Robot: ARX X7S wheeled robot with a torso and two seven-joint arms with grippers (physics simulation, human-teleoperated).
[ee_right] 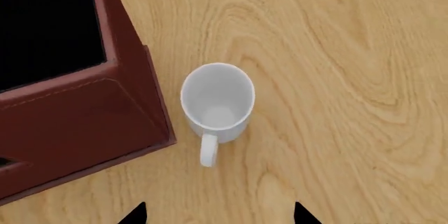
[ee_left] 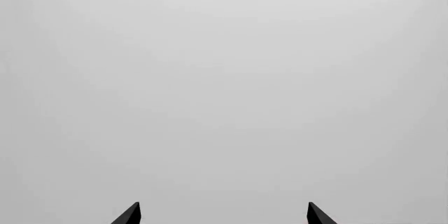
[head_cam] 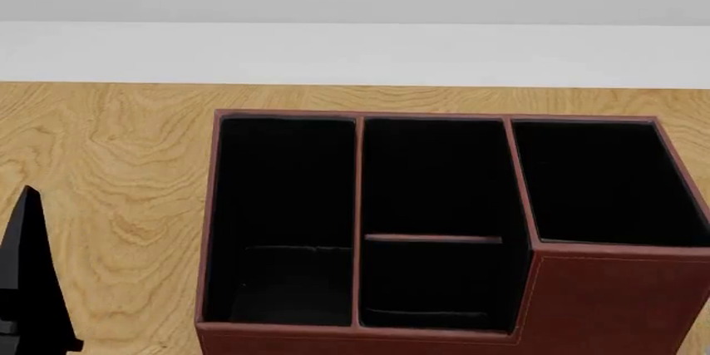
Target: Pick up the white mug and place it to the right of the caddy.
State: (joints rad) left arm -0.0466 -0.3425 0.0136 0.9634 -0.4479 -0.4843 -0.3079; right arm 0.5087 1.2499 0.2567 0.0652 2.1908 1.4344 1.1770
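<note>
Right gripper spread and empty above the mug.
Only two dark fingertips seen, well apart, touching nothing. Below them, standing upright on the desk, mug just beside the caddy, near its corner, not touching, handle toward the gripper. Left gripper also spread, facing only plain grey. In the head view, caddy with black compartments, mug out of sight.

1. I see the white mug standing upright on the wood tabletop, glossy and empty, with its loop handle pointing away from the caddy's corner.
2. The caddy is a reddish-brown box with black compartments and one taller section; the mug stands just beside its outer wall, apart from it.
</note>
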